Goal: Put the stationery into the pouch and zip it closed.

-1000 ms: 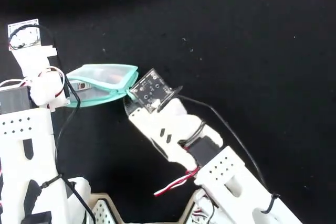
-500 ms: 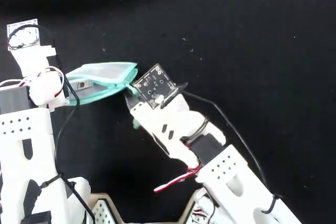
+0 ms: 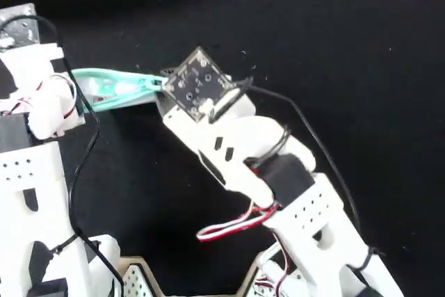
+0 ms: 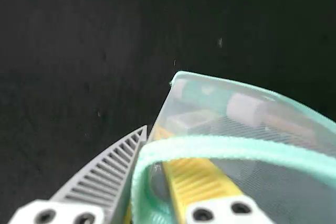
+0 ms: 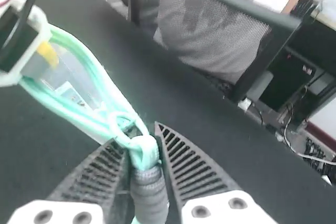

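Right end effector (image 5: 148,130) pinches the zip pull (image 5: 144,153), left end effector (image 4: 152,142) clamps the translucent mint pouch (image 3: 111,88).

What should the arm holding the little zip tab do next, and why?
Probably the right gripper, shut on the zipper pull, should draw it along the pouch toward the left gripper, which holds the far end. The pouch's green mouth bands seem spread apart between them, with stationery inside, so the zip looks unclosed.
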